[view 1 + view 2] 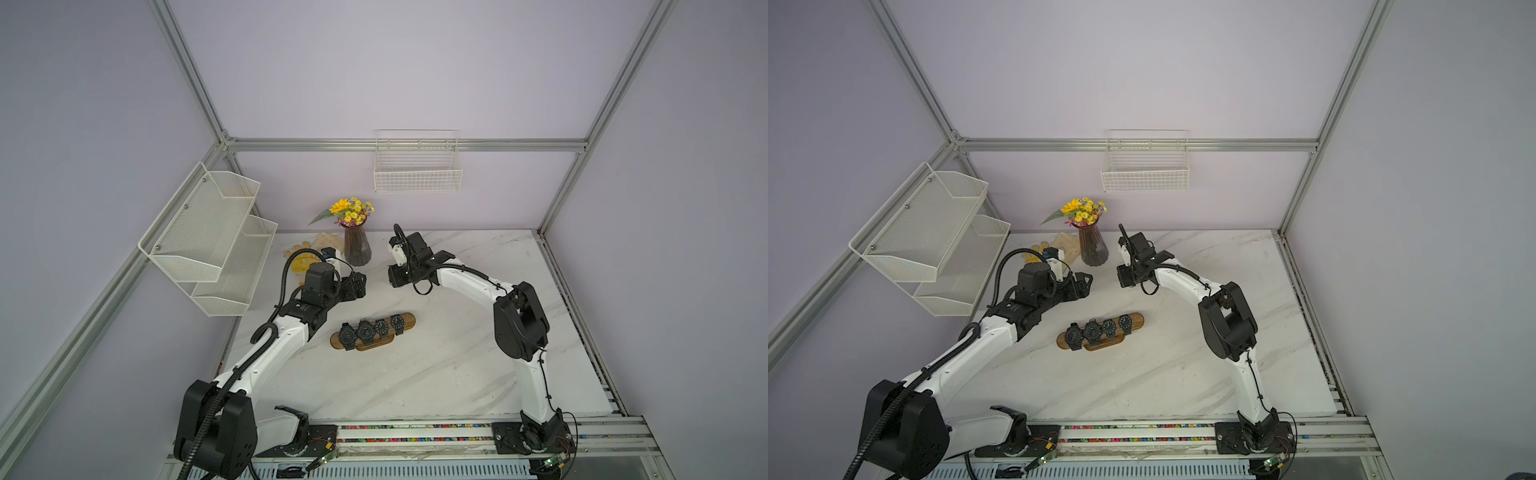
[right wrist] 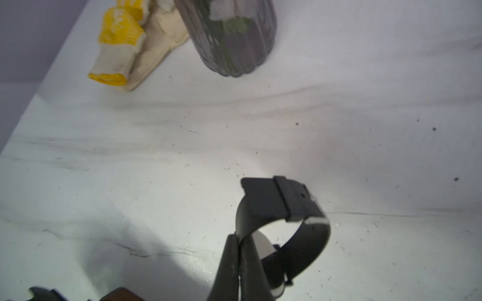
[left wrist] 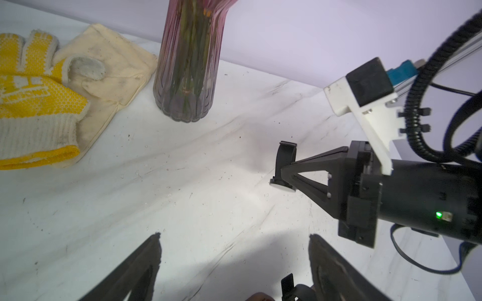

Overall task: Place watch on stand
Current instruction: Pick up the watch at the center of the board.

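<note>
Our right fingers [image 2: 238,260] pinch the black watch [image 2: 273,200] by its strap, low over the desk [image 2: 156,156]. Our left fingers [image 3: 148,258] gape wide, holding nothing. The stand [image 1: 408,321], bearing four other watches [image 1: 365,330], lies behind both fingers, toward our arm bases.

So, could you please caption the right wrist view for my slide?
Right gripper pinching the strap of a black watch, with marble table, vase and gloves behind.
</note>
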You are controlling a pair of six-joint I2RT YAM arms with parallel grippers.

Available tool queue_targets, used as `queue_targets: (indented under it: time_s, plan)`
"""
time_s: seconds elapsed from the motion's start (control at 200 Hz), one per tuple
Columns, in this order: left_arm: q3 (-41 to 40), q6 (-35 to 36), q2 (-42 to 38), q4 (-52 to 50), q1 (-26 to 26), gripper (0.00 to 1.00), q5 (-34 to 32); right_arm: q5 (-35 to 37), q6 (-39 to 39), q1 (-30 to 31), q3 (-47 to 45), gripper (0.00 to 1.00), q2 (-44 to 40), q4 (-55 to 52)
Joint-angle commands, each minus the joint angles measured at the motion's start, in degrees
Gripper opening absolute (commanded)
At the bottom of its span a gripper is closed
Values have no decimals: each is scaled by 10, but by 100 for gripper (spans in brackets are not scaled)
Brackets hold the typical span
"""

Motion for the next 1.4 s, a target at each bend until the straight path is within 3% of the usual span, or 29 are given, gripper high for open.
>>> queue_targets:
  time_s: [0.0, 0.275, 0.535, 0.78, 1.125, 1.395]
  plan:
    - [-28, -3, -29, 74, 7, 87, 31, -64, -44, -13, -32, 0, -63, 53]
    - [-102, 47, -45, 270, 9, 77, 106, -186, -136, -17, -118, 0, -196, 74]
    - [-154, 79, 5, 492, 8, 71, 284, -266, -154, -24, -155, 0, -284, 54]
    - [-159, 38, 65, 628, 9, 62, 368, -337, -161, -26, -177, 0, -317, 45]
    - [-137, -19, 91, 688, 9, 56, 486, -378, -176, -26, -177, 0, -319, 35]
    - [-113, -129, 165, 816, 6, 51, 541, -410, -181, -26, -178, 0, -314, 33]
